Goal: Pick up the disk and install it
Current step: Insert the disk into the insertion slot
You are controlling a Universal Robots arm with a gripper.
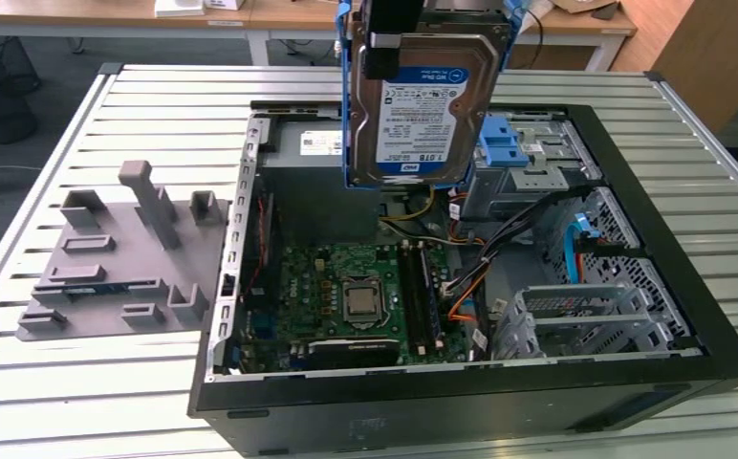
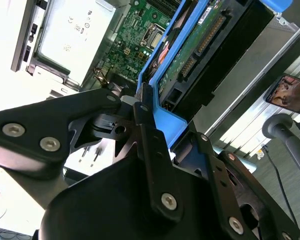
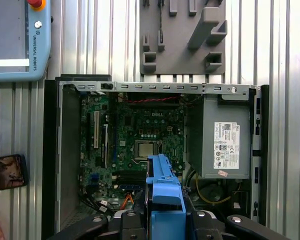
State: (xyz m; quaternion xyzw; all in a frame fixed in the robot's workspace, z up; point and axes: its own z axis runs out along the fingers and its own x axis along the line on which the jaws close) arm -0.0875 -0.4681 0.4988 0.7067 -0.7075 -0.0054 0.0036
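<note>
Slatted tabletop [image 1: 114, 382] is occupied by a computer case [image 1: 471, 402]; above it, the disk [image 1: 414, 105] is clamped upright by the downward-pointing hand [image 2: 155, 119].

Exterior view: high, oblique. Both wrist views: close, facing down. All 3 share motherboard [image 1: 312, 277].

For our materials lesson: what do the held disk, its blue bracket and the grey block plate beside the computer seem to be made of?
Disk: likely metal; silver casing glints around a paper-like label. Bracket: looks like moulded plastic, uniform glossy blue. Grey plate: probably plastic, with a matte, even colour, though the look leaves this open.
</note>
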